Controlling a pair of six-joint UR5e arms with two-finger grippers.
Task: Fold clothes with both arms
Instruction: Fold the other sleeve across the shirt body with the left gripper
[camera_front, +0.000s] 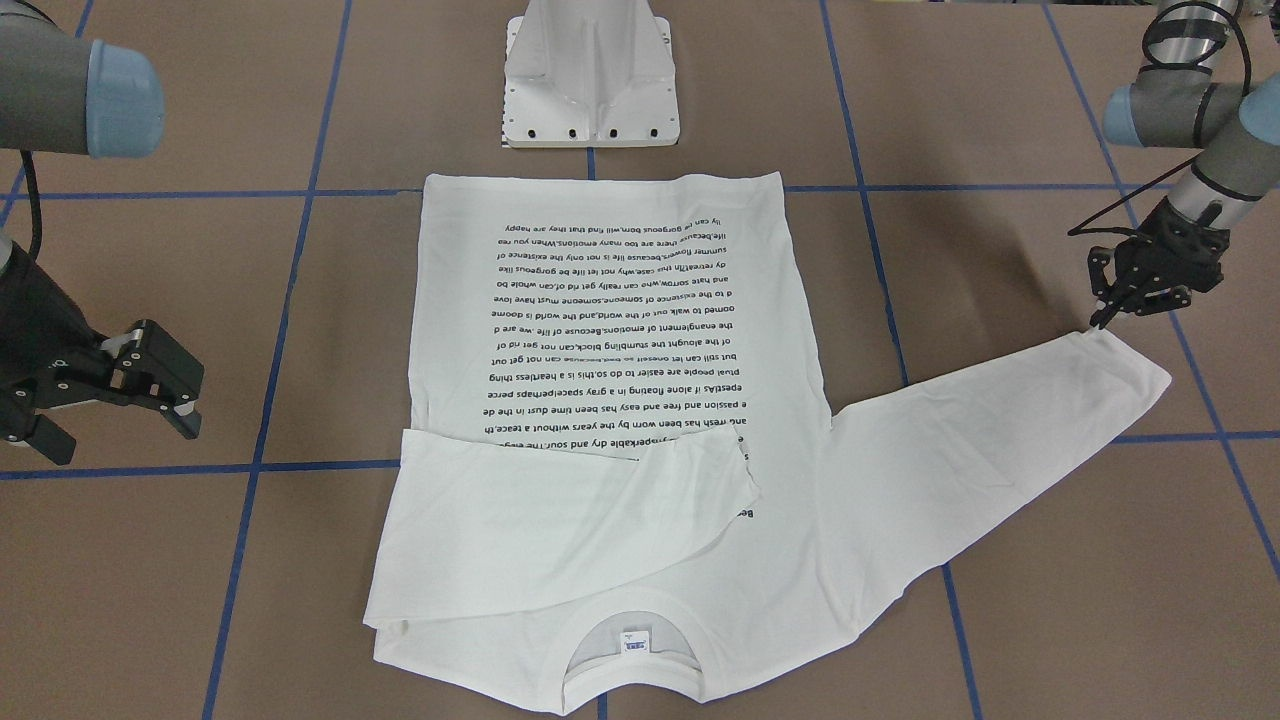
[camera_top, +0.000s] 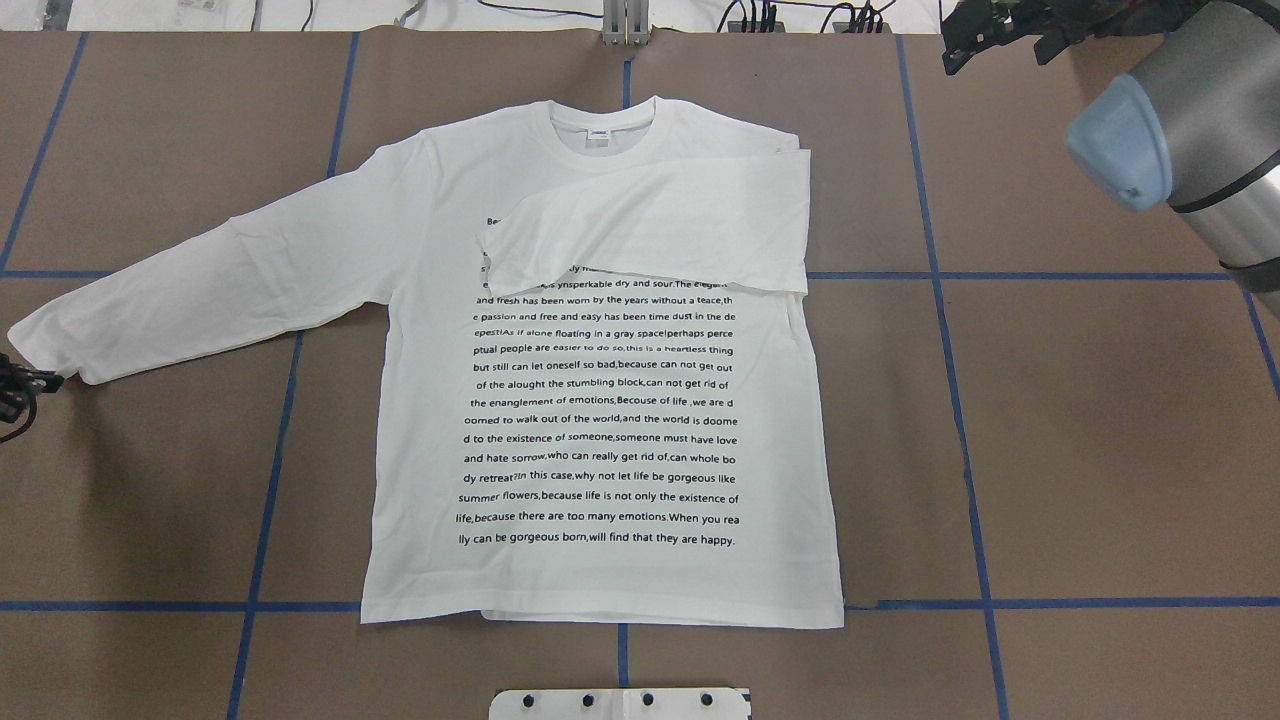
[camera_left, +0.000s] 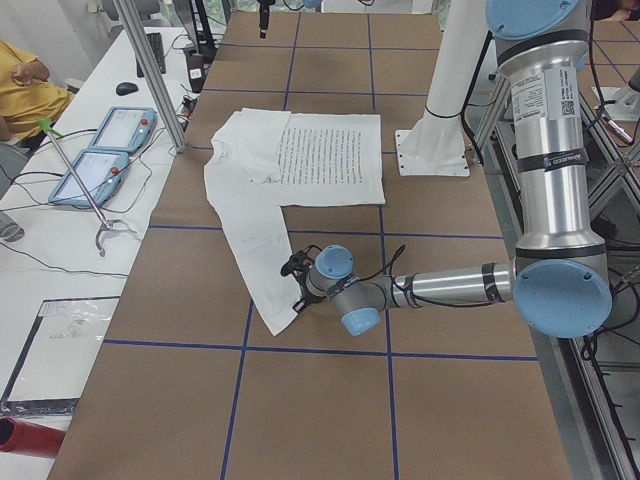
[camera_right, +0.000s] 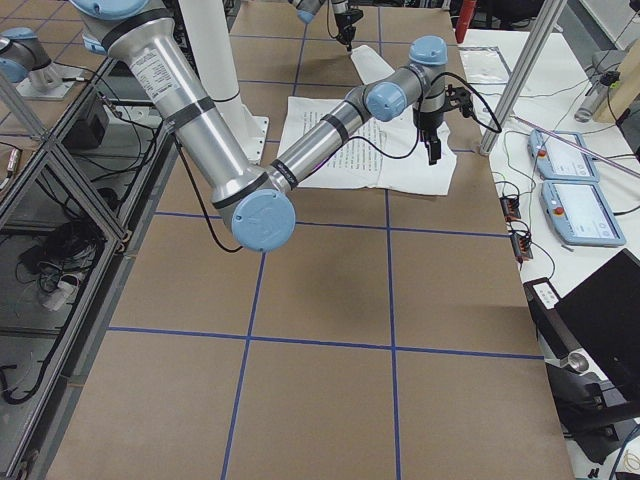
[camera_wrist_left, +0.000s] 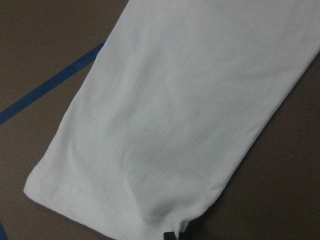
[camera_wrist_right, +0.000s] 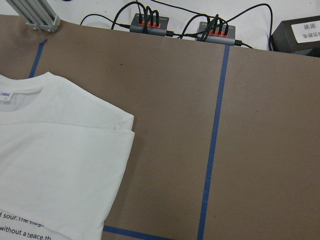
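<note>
We see the white T-shirt (camera_top: 600, 400) flat on the counter (camera_top: 1100, 450), one sleeve (camera_top: 650, 230) folded across its chest. Our left gripper (camera_front: 1103, 320) meets the outstretched cuff (camera_front: 1130, 375) and grips it. Our right gripper (camera_front: 125, 438) hangs spread, well apart.

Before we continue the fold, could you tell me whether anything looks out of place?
Nothing is damaged or spilled. The shirt lies flat; one sleeve is folded slightly askew over the top of the print. The other sleeve lies spread out, the left gripper at its cuff.

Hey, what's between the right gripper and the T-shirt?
Only bare brown table, crossed by two blue tape lines; the front-facing view shows nothing else between the right gripper and the T-shirt.
</note>
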